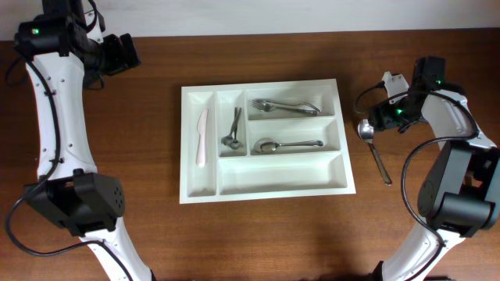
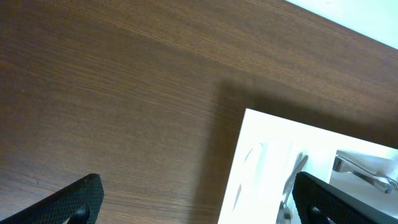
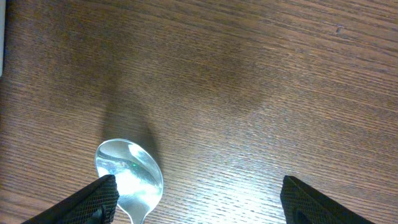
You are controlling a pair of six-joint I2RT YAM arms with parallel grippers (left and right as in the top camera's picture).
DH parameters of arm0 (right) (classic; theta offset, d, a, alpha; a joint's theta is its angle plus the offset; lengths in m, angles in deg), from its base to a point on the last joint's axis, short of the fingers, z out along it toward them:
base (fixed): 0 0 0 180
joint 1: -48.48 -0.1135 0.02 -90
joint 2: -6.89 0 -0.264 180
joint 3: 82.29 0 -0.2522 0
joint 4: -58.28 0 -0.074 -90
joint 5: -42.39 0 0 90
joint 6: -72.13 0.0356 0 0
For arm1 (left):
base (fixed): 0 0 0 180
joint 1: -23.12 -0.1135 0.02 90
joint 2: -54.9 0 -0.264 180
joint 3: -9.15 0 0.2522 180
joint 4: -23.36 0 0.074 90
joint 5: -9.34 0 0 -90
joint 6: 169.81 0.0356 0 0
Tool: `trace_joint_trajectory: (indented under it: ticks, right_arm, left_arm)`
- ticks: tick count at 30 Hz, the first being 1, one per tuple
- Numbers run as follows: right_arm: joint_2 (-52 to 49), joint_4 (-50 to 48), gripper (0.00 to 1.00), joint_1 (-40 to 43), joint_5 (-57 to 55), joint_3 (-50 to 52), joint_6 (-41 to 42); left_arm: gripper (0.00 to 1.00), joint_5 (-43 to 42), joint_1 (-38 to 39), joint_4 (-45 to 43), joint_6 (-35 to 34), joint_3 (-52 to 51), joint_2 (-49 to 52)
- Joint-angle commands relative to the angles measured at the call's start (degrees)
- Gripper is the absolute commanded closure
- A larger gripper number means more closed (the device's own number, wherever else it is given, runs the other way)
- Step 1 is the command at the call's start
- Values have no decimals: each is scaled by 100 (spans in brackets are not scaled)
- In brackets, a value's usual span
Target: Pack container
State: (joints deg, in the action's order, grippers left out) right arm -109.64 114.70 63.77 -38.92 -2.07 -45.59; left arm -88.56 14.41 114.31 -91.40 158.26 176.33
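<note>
**White tray between the arms, one spoon out on the wood**

The container [image 1: 266, 186] — a white rectangular plastic tray with five compartments — sits on the table [image 1: 141, 226] between the two arms, well away from the left gripper [image 2: 199, 205] and near the right gripper [image 3: 198, 202]. The narrow slot nearest the left gripper holds one white knife [image 1: 202, 138]. The next narrow slot holds small spoons [image 1: 232, 129], seemingly two. One wide compartment holds forks [image 1: 285, 106], but I cannot count them. The middle one holds a single spoon [image 1: 287, 145]. Another spoon [image 3: 130, 177] lies on the wood under the right gripper, its bowl just beside one finger [image 3: 99, 196]. On both grippers the fingers stand wide apart.
</note>
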Motion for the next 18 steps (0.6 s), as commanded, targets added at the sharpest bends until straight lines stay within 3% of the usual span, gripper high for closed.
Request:
trace_joint_trajectory:
  ticks: [1, 18]
  right_arm:
    - [66, 7, 16, -79, -2, 9, -48]
    - [-428, 146, 18, -146, 146, 127, -28]
  left_arm:
    - [1, 22, -9, 4, 31, 72, -26]
    - [1, 22, -9, 4, 31, 72, -26]
